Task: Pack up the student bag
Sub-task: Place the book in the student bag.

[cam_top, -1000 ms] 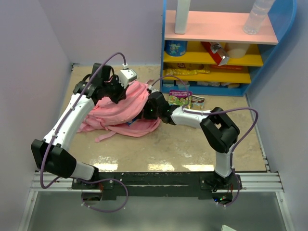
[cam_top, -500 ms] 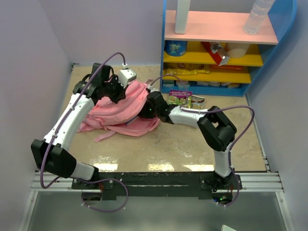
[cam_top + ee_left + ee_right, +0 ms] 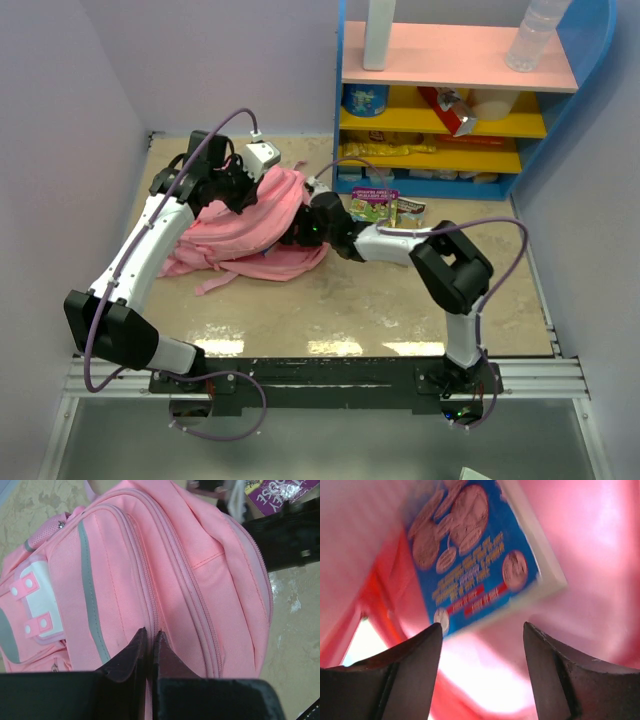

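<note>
The pink student bag [image 3: 250,228] lies on the table left of centre; in the left wrist view [image 3: 190,580] its zippers and grey-and-white patch show. My left gripper [image 3: 243,190] is shut on a fold of the bag's fabric by a zipper [image 3: 150,632] and holds its top edge up. My right gripper [image 3: 482,630] is open inside the bag's pink interior. A blue printed box [image 3: 470,555] lies just beyond its fingertips, not held. From above, the right gripper's fingers are hidden in the bag's opening [image 3: 296,236].
A purple booklet [image 3: 374,203] and a dark snack box [image 3: 410,210] lie right of the bag. A blue, yellow and pink shelf unit [image 3: 450,110] with packets and bottles stands at the back right. Walls close in on the left and at the back.
My right gripper has pushed a little further left into the bag. My left gripper has kept holding the bag's top edge in place.
</note>
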